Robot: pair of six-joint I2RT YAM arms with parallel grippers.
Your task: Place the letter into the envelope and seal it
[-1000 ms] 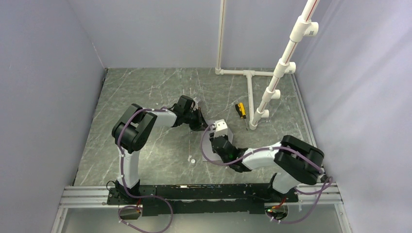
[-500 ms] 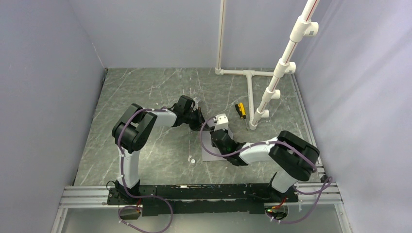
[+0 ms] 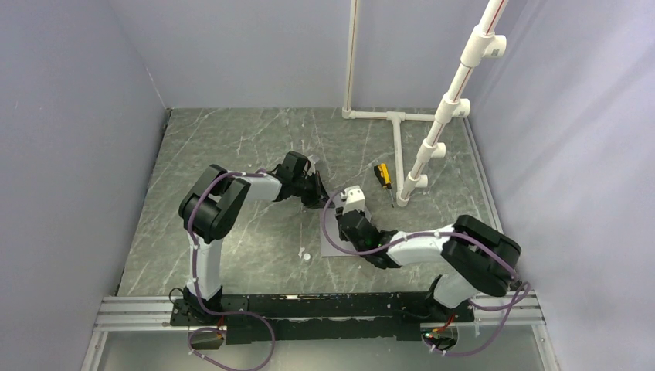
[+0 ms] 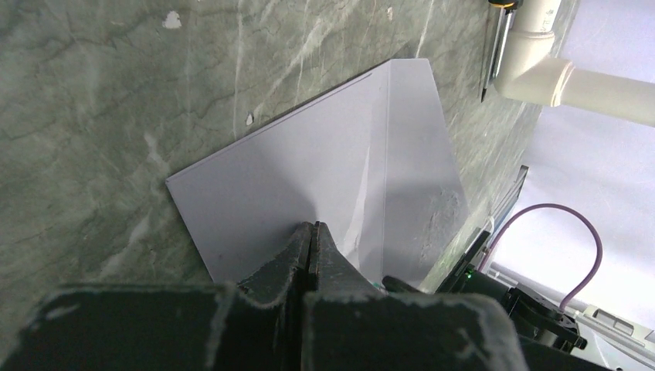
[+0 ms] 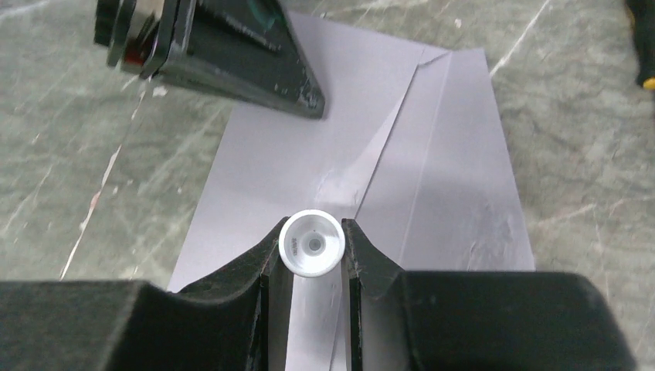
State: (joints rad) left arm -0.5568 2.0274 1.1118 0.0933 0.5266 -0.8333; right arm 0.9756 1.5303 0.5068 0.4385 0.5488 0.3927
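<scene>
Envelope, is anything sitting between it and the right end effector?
Only the white cylinder that the right end effector itself grips, pointed down at the envelope near its folded flap. The shut left end effector has its tips on the envelope off to one side, not in the path. Nothing else visible lies between.

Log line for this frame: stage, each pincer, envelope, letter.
stage: sealing | left pincer: shut, tips on envelope | right pincer: shut on white cylinder over envelope | flap: folded over | letter: not visible
</scene>
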